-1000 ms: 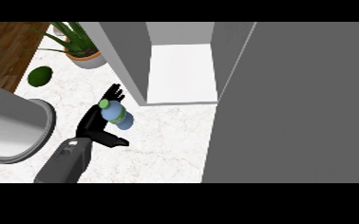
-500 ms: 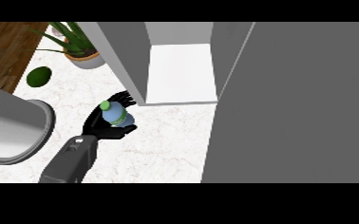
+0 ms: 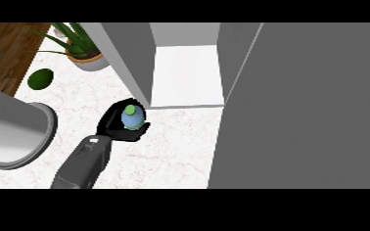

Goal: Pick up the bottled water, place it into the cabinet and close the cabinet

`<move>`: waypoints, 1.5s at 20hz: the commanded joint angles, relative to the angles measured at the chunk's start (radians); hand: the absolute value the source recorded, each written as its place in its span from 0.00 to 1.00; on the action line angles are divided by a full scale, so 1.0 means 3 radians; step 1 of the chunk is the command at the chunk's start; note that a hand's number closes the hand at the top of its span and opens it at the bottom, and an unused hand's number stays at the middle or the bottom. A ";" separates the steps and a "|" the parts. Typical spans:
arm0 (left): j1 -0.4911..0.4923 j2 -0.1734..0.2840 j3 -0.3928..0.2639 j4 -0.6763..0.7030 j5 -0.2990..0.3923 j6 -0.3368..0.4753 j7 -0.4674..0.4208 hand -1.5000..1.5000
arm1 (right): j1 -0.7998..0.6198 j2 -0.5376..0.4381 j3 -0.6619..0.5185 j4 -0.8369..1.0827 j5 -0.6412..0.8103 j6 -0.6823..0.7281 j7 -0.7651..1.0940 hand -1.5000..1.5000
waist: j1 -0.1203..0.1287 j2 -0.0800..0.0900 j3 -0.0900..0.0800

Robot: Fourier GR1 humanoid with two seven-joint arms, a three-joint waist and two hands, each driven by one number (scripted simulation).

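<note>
- Left hand (image 3: 115, 126) curled round bottled water (image 3: 131, 118), green cap up.
- Bottle held over counter (image 3: 173, 147), just beside open cabinet (image 3: 186, 73), outside its white floor.
- Right hand unseen.

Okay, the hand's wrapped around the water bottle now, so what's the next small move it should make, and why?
Probably lift the bottled water slightly and carry it right and forward toward the open cabinet. The left hand is already curled round the bottle, which sits just outside the cabinet's left wall, so it has to clear that wall's front edge before going in.
</note>
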 commanded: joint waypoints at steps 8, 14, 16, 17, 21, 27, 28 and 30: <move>0.0236 -0.0367 0.0098 -0.0269 0.0104 0.0598 -0.0465 1.00 | 0.0386 -0.0094 -0.0453 -0.0425 -0.0256 0.0151 -0.0104 0.00 | 0.0063 -0.0024 0.0006; 0.0125 -0.0392 0.0152 -0.0288 0.0610 0.0553 -0.0357 1.00 | 0.0756 -0.0143 -0.0854 -0.0500 -0.0605 0.0403 -0.0297 0.00 | 0.0016 -0.0036 0.0008; -0.0018 -0.0393 -0.0155 -0.0276 0.0850 0.0664 -0.0299 1.00 | 0.0485 -0.0137 -0.0996 -0.0262 -0.0654 0.0430 -0.0272 0.00 | 0.0028 -0.0033 0.0006; 0.0073 -0.0393 -0.0149 -0.0379 0.0860 0.0662 -0.0280 1.00 | 0.0699 -0.0082 -0.1054 -0.0294 -0.0703 0.0460 -0.0406 0.00 | 0.0029 -0.0045 0.0010; -0.0144 -0.0392 -0.0342 -0.0433 0.1113 0.0774 -0.0038 1.00 | 0.0536 -0.0122 -0.1228 -0.0243 -0.0808 0.0538 -0.0292 0.00 | -0.0010 -0.0044 0.0007; -0.0170 -0.0390 -0.0567 -0.0584 0.1422 0.0909 0.0098 1.00 | 0.0524 -0.0026 -0.1499 0.0137 -0.0955 0.0679 -0.0578 0.00 | -0.0027 -0.0051 0.0013; -0.0216 -0.0389 -0.0600 -0.0625 0.1497 0.1004 0.0192 1.00 | 0.0596 0.0000 -0.1468 0.0177 -0.0908 0.0719 -0.0621 0.00 | -0.0032 -0.0056 0.0014; -0.0304 -0.0388 -0.0653 -0.0633 0.1550 0.1066 0.0271 1.00 | 0.0491 -0.0053 -0.1590 0.0192 -0.1065 0.0786 -0.0611 0.00 | -0.0071 -0.0052 0.0014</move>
